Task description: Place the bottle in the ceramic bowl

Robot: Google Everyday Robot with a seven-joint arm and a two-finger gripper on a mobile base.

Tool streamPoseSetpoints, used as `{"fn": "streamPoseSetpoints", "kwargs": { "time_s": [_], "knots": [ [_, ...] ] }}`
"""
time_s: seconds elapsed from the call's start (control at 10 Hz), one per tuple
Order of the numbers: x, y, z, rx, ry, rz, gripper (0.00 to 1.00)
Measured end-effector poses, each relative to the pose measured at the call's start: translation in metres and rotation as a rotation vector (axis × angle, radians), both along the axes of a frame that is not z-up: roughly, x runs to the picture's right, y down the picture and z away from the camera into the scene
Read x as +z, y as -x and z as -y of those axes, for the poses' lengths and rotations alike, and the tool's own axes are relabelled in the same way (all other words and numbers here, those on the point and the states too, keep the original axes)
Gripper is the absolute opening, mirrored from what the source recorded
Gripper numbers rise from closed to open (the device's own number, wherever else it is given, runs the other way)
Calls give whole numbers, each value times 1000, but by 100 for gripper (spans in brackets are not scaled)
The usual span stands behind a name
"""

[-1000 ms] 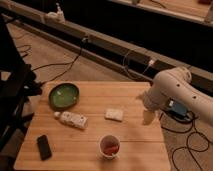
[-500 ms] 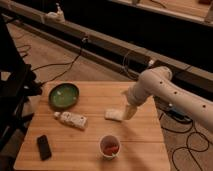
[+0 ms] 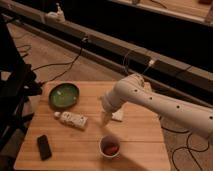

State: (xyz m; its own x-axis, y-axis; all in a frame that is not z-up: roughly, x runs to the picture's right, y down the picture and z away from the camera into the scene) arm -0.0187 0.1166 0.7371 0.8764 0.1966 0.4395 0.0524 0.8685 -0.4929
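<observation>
While the white arm [image 3: 150,100] reaches over the light wooden table [image 3: 142,142], its gripper [image 3: 106,119] hangs near the table's middle; it is spread open. The small white oblong plastic bottle [image 3: 71,119] lies on its side at nine o'clock from the gripper, near but apart. The round green glazed ceramic bowl [image 3: 63,95] sits at eleven o'clock from the bottle, just beside it. A small white cup with red contents [image 3: 109,146] stands at six o'clock from the gripper.

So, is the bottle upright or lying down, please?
The bottle lies on its side on the table, outside the ceramic bowl; the end effector hangs apart from it.
</observation>
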Motion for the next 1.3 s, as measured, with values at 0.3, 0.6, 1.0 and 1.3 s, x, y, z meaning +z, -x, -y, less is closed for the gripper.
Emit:
{"fn": "streamPoseSetpoints", "kwargs": {
  "time_s": [0.3, 0.6, 1.0, 1.3],
  "knots": [
    [0, -1, 0, 1, 0, -1, 80],
    [6, 5, -2, -21, -3, -12, 80],
    [35, 71, -25, -68, 45, 64, 80],
    [72, 110, -48, -104, 105, 87, 80]
  ]
}}
